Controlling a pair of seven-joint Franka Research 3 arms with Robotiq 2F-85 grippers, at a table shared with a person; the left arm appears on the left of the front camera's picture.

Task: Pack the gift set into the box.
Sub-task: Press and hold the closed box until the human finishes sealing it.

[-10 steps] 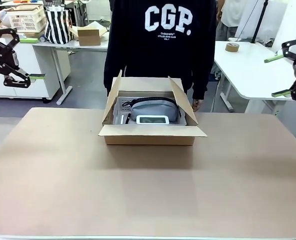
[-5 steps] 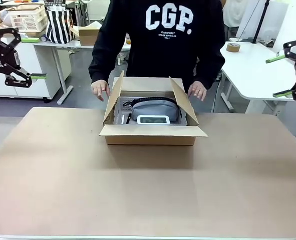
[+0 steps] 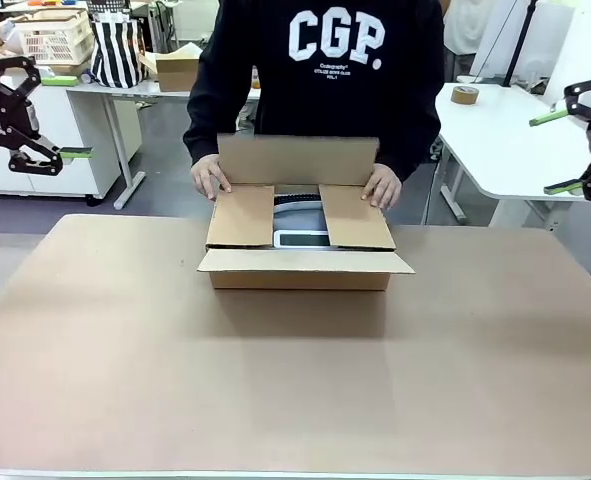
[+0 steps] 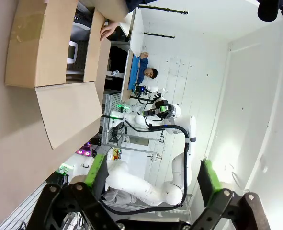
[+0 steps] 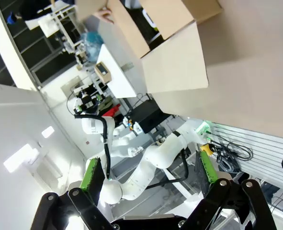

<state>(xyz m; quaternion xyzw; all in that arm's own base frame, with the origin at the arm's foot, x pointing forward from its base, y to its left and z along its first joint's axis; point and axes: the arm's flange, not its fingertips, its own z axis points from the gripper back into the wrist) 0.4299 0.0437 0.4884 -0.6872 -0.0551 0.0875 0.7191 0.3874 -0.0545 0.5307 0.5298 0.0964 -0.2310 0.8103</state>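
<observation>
Front view: the box [image 3: 300,279] sits on the table [image 3: 295,390] toward its far edge. The gift set [image 3: 301,238] lies inside, a white-faced piece showing in the gap between the two side flaps [image 3: 241,215]. The person presses these down, one hand [image 3: 211,177] on one flap and the other hand [image 3: 382,186] on the second. The rear flap [image 3: 297,160] stands upright and the front flap [image 3: 305,262] lies out flat toward the robot. The left gripper [image 3: 67,117] and right gripper [image 3: 553,152] hang high, well apart from the box, both spread wide and empty.

Packing looks done and closing is the step in hand. It goes best if the side flaps are held level before the long flaps fold over, with the arms clear of the hands.

Left wrist view: the left gripper [image 4: 152,173] gapes with nothing between its pads, and the box [image 4: 36,43] is far off.

Right wrist view: the right gripper [image 5: 149,171] is likewise wide and bare, and the box [image 5: 129,28] is distant.
</observation>
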